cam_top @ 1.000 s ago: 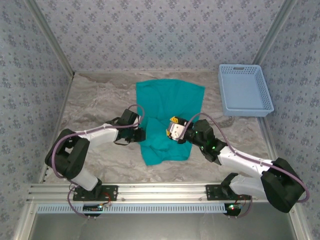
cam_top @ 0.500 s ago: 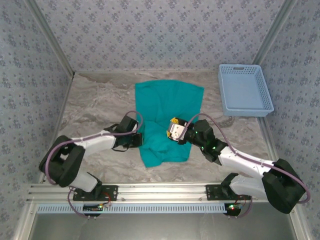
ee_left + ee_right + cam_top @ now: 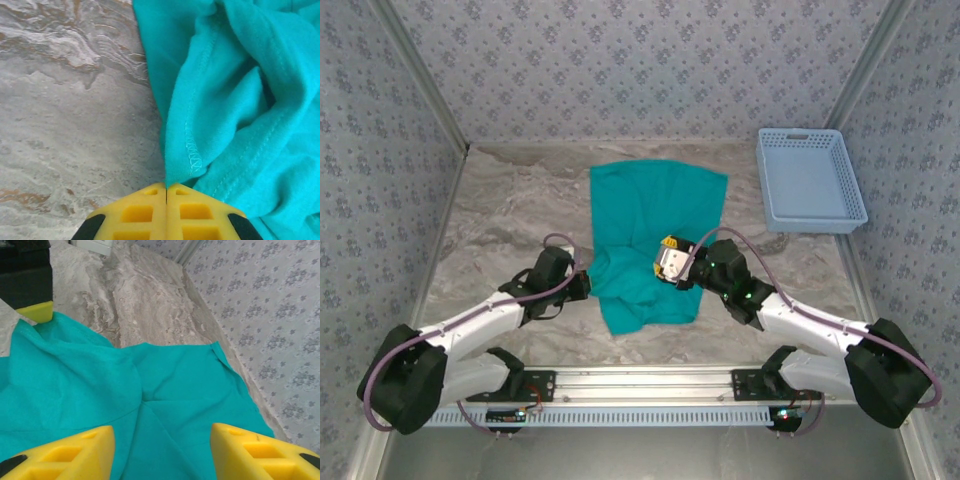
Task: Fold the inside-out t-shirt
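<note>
2 arms, 1 shirt. The inside-out t-shirt (image 3: 660, 195) lies around the middle of the marble-look table (image 3: 500, 210). The far half is spread out pretty smooth. The near half is rumpled and bunched, with a narrower flap reaching back towards the arm bases.

Over on the shirt's left edge, roughly where it narrows, sits the left gripper (image 3: 584, 284). In its wrist view the yellow fingers (image 3: 140, 214) are pressed tight together, and a stitched hem edge of the teal fabric runs straight into the seam between the tips. So it's clamped on the shirt. From above, the cloth draws to a little point right at that pinch, with soft folds fanning away from it.

Above the rumpled middle of the shirt is the right gripper (image 3: 663, 266). Its 2 yellow fingers (image 3: 65, 452) stand well apart, with just teal cloth showing in the gap below them, so it isn't holding anything. I honestly can't tell if the tips are touching the fabric or just above it. That same wrist view also catches a yellow fingertip of the other arm at the shirt's edge, top left.

A light blue basket (image 3: 767, 180) sits at the far right of the table, well apart from the shirt.
</note>
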You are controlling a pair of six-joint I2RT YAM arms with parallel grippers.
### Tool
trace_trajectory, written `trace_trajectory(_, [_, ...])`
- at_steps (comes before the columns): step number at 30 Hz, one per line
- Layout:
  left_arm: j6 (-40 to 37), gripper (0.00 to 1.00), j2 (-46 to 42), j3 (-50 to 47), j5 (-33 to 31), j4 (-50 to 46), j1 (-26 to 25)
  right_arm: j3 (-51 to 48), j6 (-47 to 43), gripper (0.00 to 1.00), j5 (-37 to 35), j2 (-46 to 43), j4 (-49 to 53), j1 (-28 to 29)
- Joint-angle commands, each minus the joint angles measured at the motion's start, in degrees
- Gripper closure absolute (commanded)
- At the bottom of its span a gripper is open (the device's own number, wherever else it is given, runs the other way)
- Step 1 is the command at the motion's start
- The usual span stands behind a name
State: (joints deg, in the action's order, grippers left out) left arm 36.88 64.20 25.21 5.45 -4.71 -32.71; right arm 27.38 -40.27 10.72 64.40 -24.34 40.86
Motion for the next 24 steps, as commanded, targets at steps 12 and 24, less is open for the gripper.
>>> trace_trajectory(12, [-3.3,0.77,11.9,7.2,19.8,2.7,3.9,6.5,0.4,0.44,4.3,6.8,3.6,2.0])
trace_trajectory(24, [-5.2,0.73,19.8,12.7,20.0,2.7,5.4,5.6,-0.3,0.43,4.5,5.0,5.0,1.3])
